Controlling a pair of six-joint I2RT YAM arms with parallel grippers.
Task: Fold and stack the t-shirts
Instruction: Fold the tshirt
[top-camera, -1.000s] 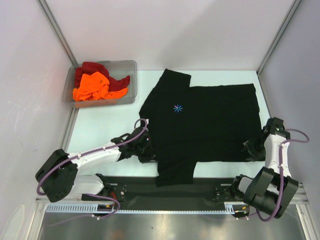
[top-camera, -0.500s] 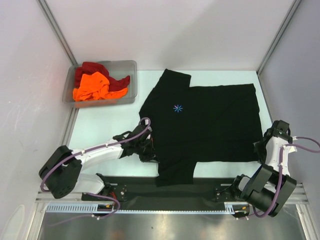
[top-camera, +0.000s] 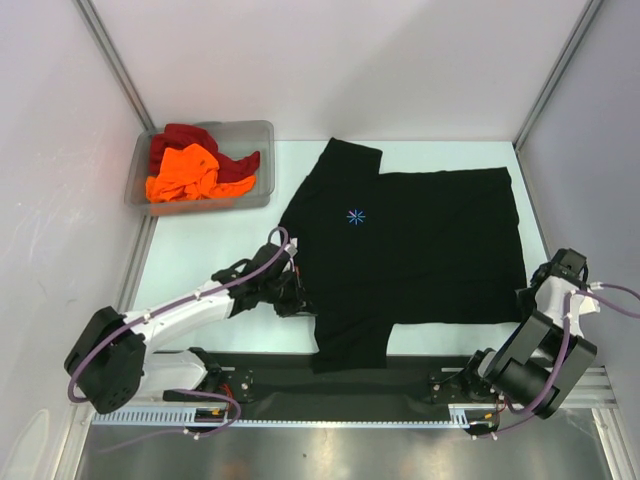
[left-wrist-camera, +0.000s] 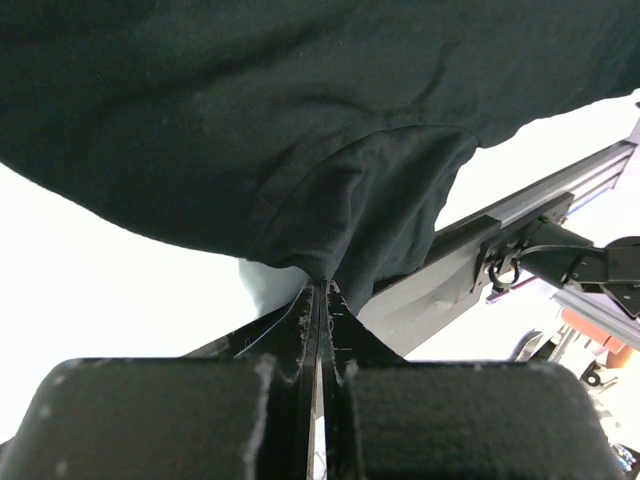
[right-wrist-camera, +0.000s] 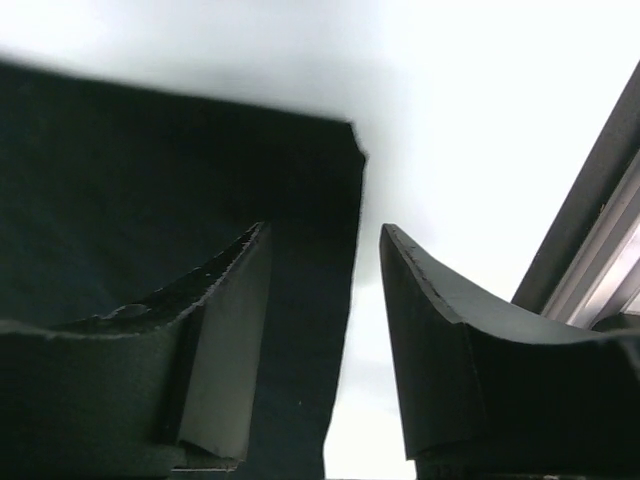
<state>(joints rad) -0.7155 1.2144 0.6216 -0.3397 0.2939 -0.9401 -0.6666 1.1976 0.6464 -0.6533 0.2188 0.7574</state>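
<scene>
The black t-shirt (top-camera: 420, 240) lies flat on the table (top-camera: 200, 250). The left gripper (left-wrist-camera: 322, 288) pinches its edge tight. The right gripper (right-wrist-camera: 323, 232) sits half open at the hem corner, holding nothing; it should pinch before lifting.

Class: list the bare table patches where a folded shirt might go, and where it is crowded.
Largest free patch: bare table between the bin, the black t-shirt and the left gripper. A thin strip runs along the shirt's far edge. Crowded: the centre and right, under the shirt.
</scene>
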